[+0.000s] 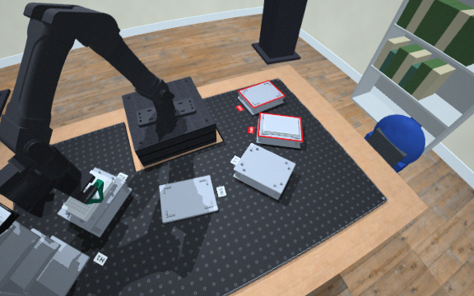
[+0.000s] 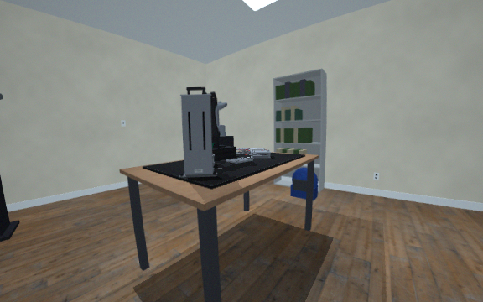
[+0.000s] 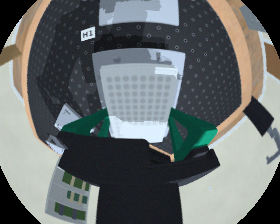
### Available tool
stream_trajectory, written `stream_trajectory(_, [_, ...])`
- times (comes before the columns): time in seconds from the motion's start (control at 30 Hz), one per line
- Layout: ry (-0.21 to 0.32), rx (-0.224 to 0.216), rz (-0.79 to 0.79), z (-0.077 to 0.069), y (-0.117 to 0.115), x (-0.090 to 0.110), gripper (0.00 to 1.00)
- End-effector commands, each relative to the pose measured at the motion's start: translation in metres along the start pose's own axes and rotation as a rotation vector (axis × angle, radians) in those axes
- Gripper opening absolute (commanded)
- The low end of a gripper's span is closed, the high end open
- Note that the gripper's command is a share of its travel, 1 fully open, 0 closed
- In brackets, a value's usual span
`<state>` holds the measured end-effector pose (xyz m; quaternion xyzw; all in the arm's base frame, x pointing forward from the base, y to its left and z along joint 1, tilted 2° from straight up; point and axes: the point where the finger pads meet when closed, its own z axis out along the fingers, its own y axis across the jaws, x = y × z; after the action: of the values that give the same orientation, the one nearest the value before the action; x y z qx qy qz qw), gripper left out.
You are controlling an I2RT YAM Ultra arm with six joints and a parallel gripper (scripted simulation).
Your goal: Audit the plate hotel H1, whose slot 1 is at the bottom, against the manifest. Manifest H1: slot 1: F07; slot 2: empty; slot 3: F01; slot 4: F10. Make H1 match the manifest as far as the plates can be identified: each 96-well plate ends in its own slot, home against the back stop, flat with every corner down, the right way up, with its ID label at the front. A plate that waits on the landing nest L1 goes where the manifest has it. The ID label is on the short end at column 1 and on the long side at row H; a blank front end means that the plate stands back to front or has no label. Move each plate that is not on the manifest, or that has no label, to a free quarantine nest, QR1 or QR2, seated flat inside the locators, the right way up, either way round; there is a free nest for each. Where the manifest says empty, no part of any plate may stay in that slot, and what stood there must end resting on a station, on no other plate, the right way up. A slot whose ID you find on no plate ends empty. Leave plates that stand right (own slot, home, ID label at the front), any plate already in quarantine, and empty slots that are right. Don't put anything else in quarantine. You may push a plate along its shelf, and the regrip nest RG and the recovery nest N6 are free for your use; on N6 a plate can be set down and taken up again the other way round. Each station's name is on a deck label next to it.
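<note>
My gripper is shut on a light 96-well plate, with a green finger on each side. The plate is level, wells up, over the grey raised nest near the hotel; I cannot tell whether it touches. A white strip shows at its far end in the wrist view, too small to read. Hotel H1 stands at the lower left; its slot contents cannot be made out. One red-rimmed quarantine nest bears a pale plate. The other red-rimmed nest bears no plate.
A low grey nest and a taller grey station stand mid-deck, both bare on top. The black arm base stands behind them. The H1 deck label lies beside the hotel.
</note>
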<state>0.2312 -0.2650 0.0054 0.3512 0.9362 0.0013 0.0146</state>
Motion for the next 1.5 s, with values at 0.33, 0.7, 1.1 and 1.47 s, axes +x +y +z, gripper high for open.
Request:
stream_trajectory(0.33, [-0.028,0.004,0.001,0.003,-0.001,-0.007,0.86])
stream_trajectory(0.7, [-0.028,0.004,0.001,0.006,-0.001,-0.007,1.00])
stream_trajectory(1.1, [-0.028,0.004,0.001,-0.001,-0.001,-0.006,1.00])
stream_trajectory(1.47, [-0.028,0.004,0.001,-0.034,-0.001,-0.006,1.00])
